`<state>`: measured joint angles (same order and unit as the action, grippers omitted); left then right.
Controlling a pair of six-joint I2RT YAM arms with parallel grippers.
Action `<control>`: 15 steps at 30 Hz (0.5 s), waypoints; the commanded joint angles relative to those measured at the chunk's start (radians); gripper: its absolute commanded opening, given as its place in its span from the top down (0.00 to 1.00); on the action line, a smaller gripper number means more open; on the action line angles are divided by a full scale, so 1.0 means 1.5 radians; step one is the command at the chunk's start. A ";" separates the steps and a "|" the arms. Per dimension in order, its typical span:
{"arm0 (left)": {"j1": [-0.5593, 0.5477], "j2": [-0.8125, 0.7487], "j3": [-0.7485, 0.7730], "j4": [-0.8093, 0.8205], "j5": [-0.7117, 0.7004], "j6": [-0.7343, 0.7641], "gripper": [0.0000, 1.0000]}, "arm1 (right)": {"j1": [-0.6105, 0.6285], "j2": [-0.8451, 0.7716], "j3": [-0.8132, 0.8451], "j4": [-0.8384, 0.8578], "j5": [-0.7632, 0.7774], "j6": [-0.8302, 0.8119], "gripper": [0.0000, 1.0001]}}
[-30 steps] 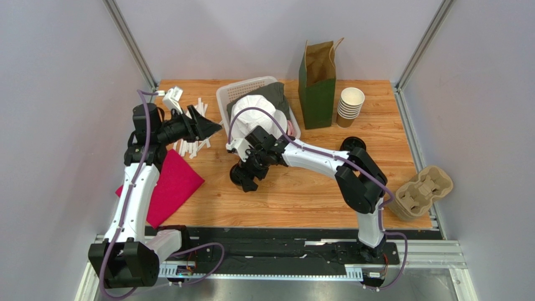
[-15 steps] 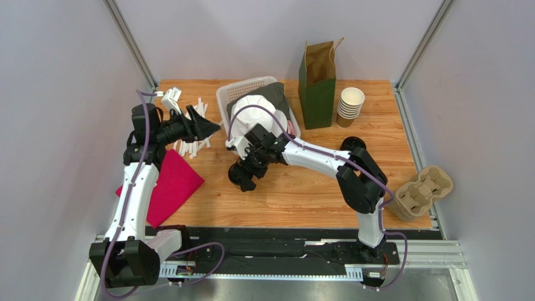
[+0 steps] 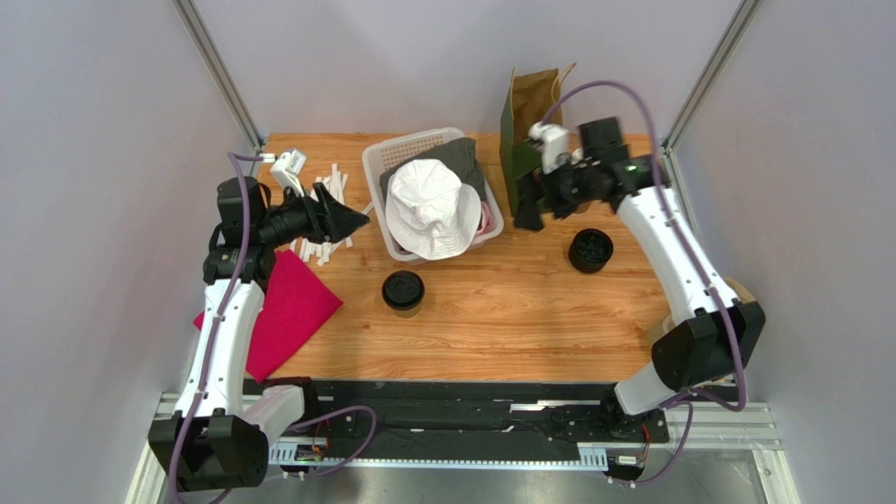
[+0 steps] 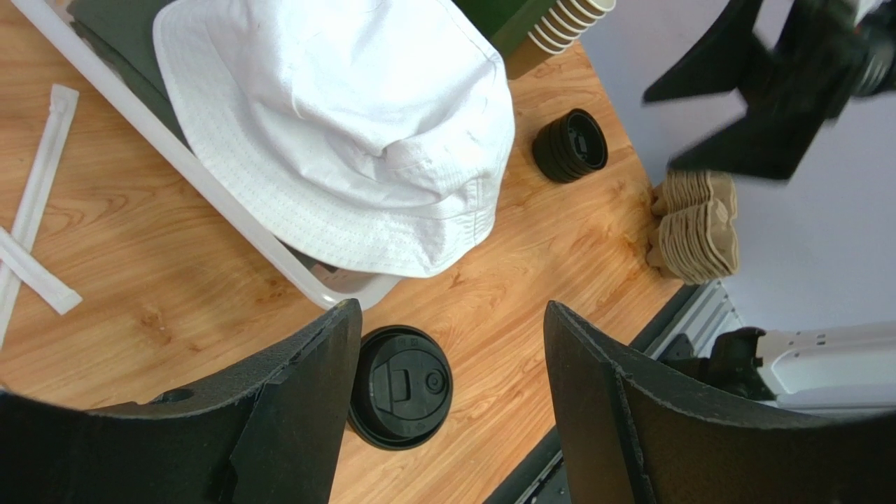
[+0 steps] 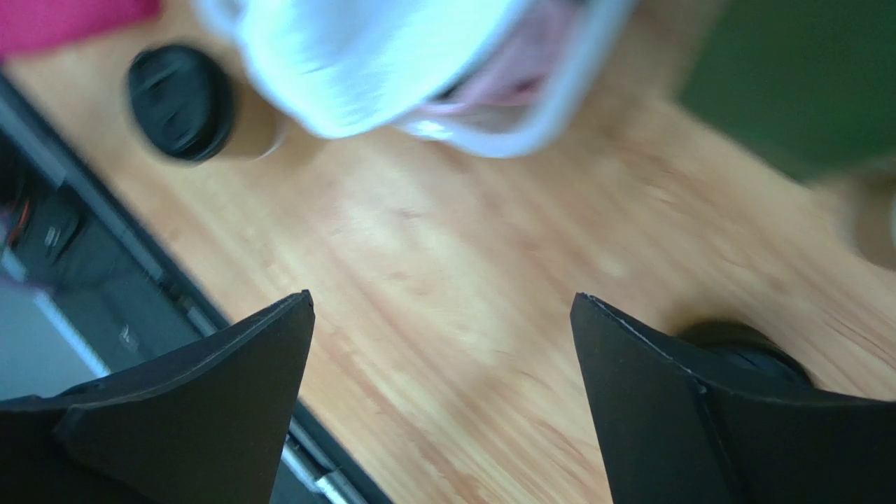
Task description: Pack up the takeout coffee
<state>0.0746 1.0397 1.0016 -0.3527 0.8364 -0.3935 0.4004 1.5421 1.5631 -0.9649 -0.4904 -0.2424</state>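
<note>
The takeout coffee (image 3: 403, 291), a brown cup with a black lid on, stands upright alone on the wooden table in front of the basket. It shows in the left wrist view (image 4: 401, 386) and the right wrist view (image 5: 189, 100). My left gripper (image 3: 358, 218) is open and empty, held above the table to the cup's left (image 4: 450, 315). My right gripper (image 3: 529, 210) is open and empty, raised beside the green paper bag (image 3: 531, 158), far from the cup (image 5: 442, 299).
A white basket (image 3: 384, 158) holds a white hat (image 3: 431, 208). A pile of black lids (image 3: 590, 250) lies right of centre. Wrapped straws (image 3: 321, 247) and a pink cloth (image 3: 289, 310) lie at the left. Pulp carriers (image 4: 696, 223) sit at the right edge.
My right gripper has left the lidded cup and swung up to the back right beside the green bag. The cup now stands alone. The left arm has barely moved.
</note>
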 commanded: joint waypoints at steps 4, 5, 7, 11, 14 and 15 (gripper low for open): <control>0.007 -0.045 0.034 -0.011 0.010 0.069 0.28 | -0.279 -0.041 0.128 -0.192 0.054 -0.067 0.07; 0.007 -0.048 0.033 -0.017 0.009 0.077 0.28 | -0.327 -0.052 0.127 -0.223 0.070 -0.083 0.08; 0.007 -0.057 0.027 -0.022 0.013 0.086 0.28 | -0.371 -0.094 0.105 -0.257 0.129 -0.133 0.08; 0.007 -0.070 0.014 -0.021 0.027 0.087 0.29 | -0.523 -0.176 0.033 -0.333 0.215 -0.180 0.14; 0.006 -0.073 0.006 -0.008 0.041 0.073 0.29 | -0.618 -0.238 -0.055 -0.349 0.255 -0.187 0.24; 0.006 -0.074 0.004 -0.004 0.044 0.072 0.29 | -0.634 -0.252 -0.081 -0.346 0.266 -0.189 0.28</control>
<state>0.0746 0.9508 1.0096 -0.3874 0.8551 -0.3008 -0.4446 1.2530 1.5654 -1.2884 -0.2192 -0.4538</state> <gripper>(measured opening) 0.712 0.771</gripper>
